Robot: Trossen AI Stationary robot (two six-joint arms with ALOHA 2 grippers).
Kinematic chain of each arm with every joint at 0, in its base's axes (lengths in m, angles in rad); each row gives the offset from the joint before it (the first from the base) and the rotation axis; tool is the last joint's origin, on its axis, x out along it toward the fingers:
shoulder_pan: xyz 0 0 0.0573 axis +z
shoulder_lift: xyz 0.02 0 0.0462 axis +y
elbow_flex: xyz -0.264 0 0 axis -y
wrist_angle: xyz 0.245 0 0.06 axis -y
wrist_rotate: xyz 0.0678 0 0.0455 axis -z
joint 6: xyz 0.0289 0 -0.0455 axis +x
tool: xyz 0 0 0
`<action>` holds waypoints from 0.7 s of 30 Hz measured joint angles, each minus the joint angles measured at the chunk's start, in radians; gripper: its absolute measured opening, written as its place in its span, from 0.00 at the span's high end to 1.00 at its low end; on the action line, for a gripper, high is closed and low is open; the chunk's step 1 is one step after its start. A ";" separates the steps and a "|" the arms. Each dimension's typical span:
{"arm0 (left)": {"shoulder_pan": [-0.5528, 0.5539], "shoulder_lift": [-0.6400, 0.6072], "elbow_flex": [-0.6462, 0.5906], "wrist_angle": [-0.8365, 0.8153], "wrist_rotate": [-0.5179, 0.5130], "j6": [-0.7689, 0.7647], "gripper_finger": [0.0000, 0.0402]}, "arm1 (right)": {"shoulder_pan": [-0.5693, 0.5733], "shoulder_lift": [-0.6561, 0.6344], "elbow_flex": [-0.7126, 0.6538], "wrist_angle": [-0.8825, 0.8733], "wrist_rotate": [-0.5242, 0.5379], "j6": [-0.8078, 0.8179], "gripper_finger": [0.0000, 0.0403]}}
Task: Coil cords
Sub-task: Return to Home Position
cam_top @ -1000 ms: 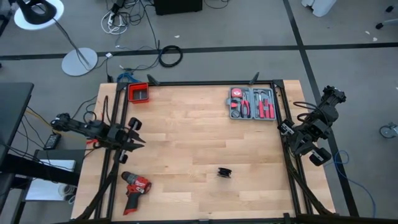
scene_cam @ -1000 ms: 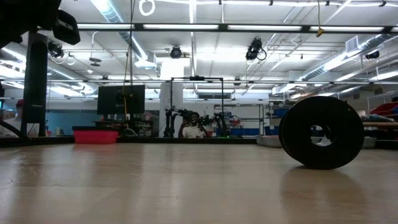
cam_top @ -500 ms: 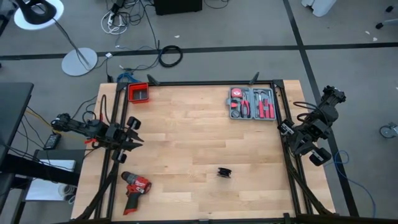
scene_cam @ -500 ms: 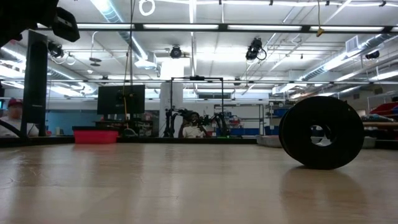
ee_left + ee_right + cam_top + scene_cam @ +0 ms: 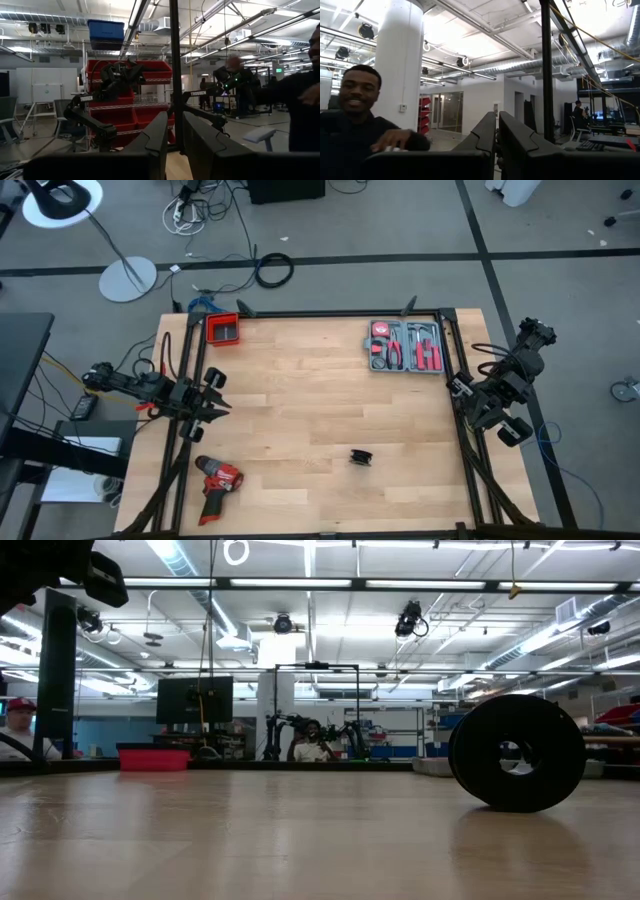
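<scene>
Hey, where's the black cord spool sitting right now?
High view: the black cord spool sits alone on the table's lower middle, right of the red drill.

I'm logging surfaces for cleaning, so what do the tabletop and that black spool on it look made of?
Tabletop: looks like wood, with light planks showing seams and grain. A soft sheen in the low view suggests a sealed finish.
Black spool: probably plastic, matt black, with a round centre hole. Whatever is wound on it is too small to tell.
</scene>
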State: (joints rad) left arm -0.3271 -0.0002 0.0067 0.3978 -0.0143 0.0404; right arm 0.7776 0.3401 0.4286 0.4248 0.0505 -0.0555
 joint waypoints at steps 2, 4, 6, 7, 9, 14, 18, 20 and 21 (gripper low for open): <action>0.000 0.000 0.000 0.000 0.000 0.000 0.84 | 0.000 0.000 0.000 0.000 0.000 0.000 0.94; 0.000 0.000 0.000 0.000 0.000 0.000 0.84 | 0.000 0.000 0.000 0.000 0.000 0.000 0.94; 0.000 0.000 0.000 0.000 0.000 0.000 0.84 | 0.000 0.000 0.000 0.000 0.000 0.000 0.94; 0.000 0.000 0.000 0.000 0.000 0.000 0.84 | 0.000 0.000 0.000 0.000 0.000 0.000 0.94; 0.000 0.000 0.000 0.000 0.000 0.000 0.84 | 0.000 0.000 0.000 0.000 0.000 0.000 0.94; 0.000 0.000 0.000 0.000 0.000 0.000 0.84 | 0.000 0.000 -0.003 0.003 0.000 0.000 0.94; 0.000 0.000 0.000 0.000 0.000 0.000 0.84 | -0.006 -0.028 -0.073 0.071 0.000 0.002 0.94; 0.000 0.000 0.000 0.000 0.000 0.000 0.84 | -0.010 -0.060 -0.144 0.134 0.000 0.023 0.94; 0.000 0.000 0.000 0.000 0.000 0.000 0.84 | -0.013 -0.079 -0.184 0.169 0.000 0.036 0.94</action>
State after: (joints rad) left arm -0.3271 -0.0002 0.0067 0.3981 -0.0146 0.0402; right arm 0.7648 0.2611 0.2443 0.5933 0.0502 -0.0196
